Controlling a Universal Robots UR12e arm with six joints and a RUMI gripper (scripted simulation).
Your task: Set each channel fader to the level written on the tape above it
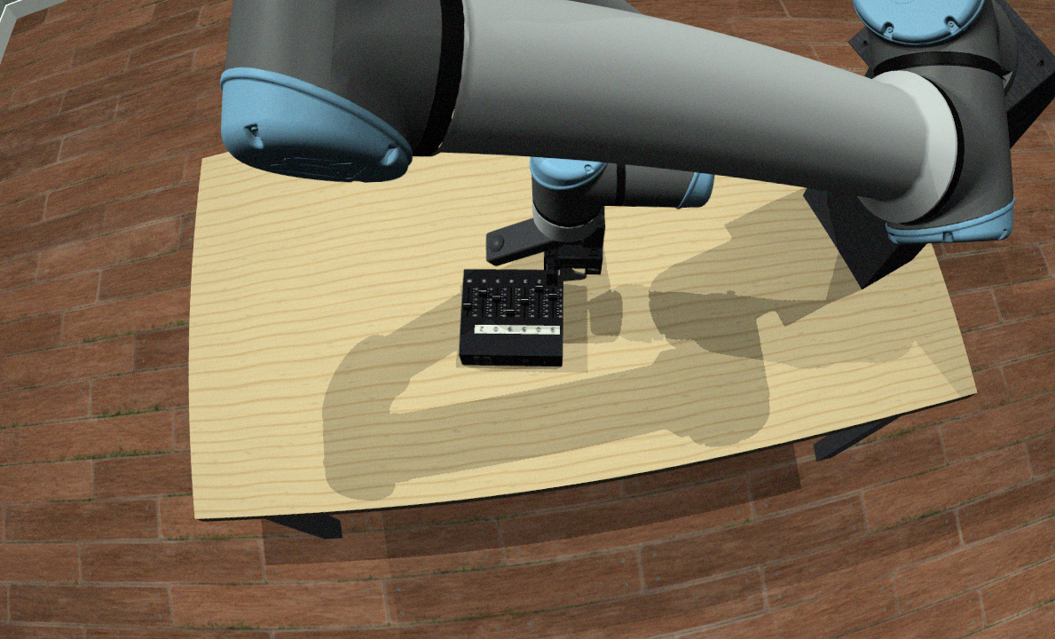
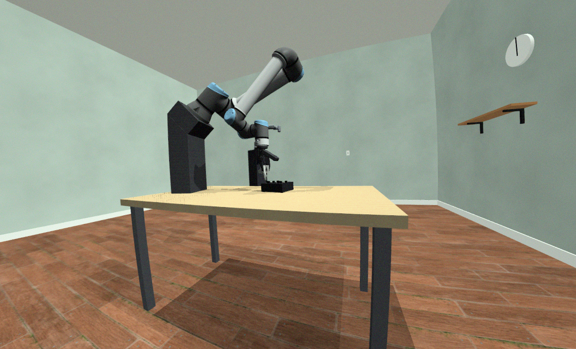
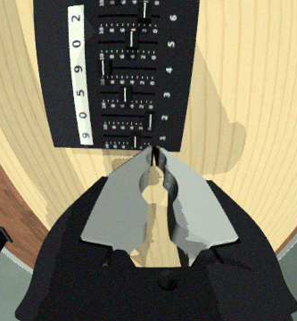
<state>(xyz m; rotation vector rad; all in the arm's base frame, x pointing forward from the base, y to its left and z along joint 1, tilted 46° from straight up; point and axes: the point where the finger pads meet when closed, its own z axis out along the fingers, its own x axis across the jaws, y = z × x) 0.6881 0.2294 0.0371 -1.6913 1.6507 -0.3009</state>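
Note:
The black lighting desk (image 1: 511,347) (image 2: 276,186) (image 3: 54,89) lies on the table. Its tape (image 1: 517,329) (image 3: 79,80) reads 9, 0, 5, 9, 0, 2 for channels 1 to 6. Fader 1 (image 3: 135,142) stands between 3 and 4, fader 2 (image 3: 151,119) at 0, fader 3 (image 3: 125,94) near 5, fader 4 (image 3: 105,68) near 9 or 10, fader 5 (image 3: 131,39) near 4, fader 6 (image 3: 144,12) near 2. The master fader (image 1: 467,304) is outside the wrist view. My gripper (image 2: 266,179) (image 3: 153,148) is shut and empty, its tips by the desk's channel 1 edge.
The wooden table (image 1: 261,318) (image 2: 324,212) carries the desk. The arm's dark pedestal (image 2: 179,151) stands at the table's left in the exterior view. The arm's large upper links cross above the table in the top view. A wall shelf (image 2: 495,113) is far right.

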